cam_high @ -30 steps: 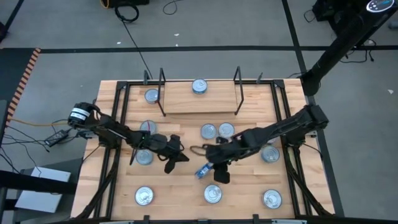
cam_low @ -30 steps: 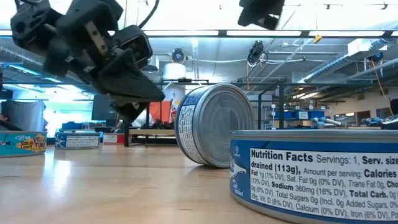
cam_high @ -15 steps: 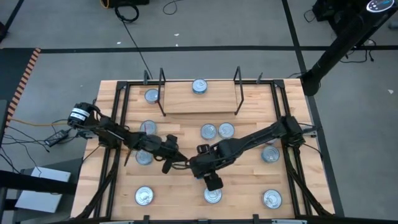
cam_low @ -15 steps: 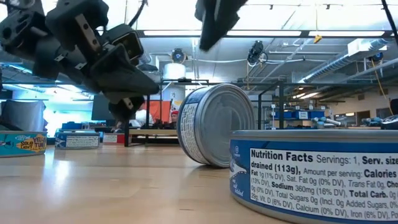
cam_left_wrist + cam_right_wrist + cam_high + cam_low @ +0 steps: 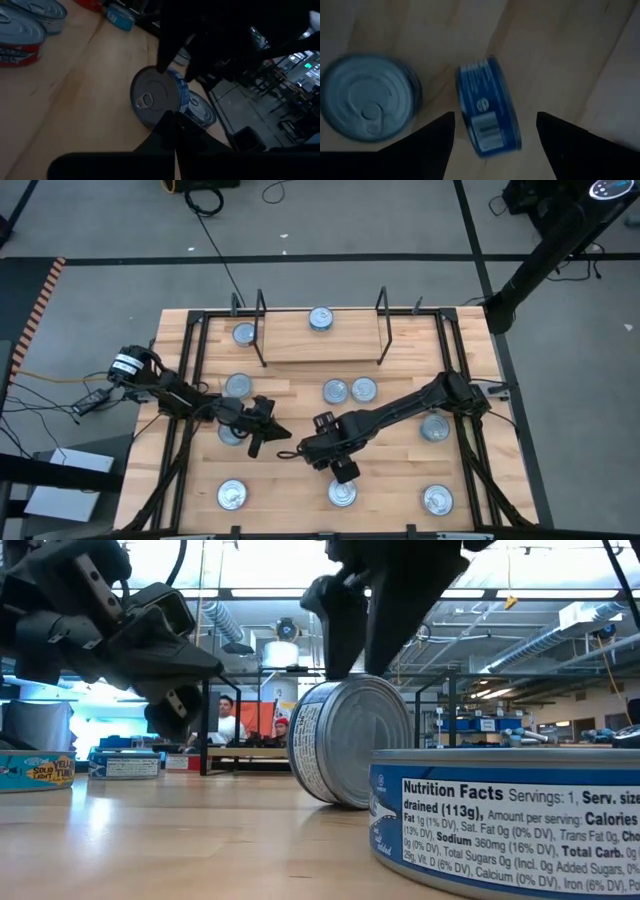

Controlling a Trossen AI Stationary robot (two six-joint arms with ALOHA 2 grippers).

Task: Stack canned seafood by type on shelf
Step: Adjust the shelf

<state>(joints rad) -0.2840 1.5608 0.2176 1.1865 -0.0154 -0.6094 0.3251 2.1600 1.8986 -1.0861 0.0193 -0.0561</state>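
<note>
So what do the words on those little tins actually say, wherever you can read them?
"Nutrition Facts", "Servings: 1", "drained (113g)", "Sodium 360mg", "Total Carb." on the nearest blue tin, low view.
"SOLID LIGHT" and a third word, probably "TUNA", on the tin at the far left.
Tin standing on its edge: side print too small to read.
Barcode label on that tin in the right wrist view: blurred.

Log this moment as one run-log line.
right gripper: open above blue tin on edge | left gripper: shut, beside | shelf: one tin
</note>
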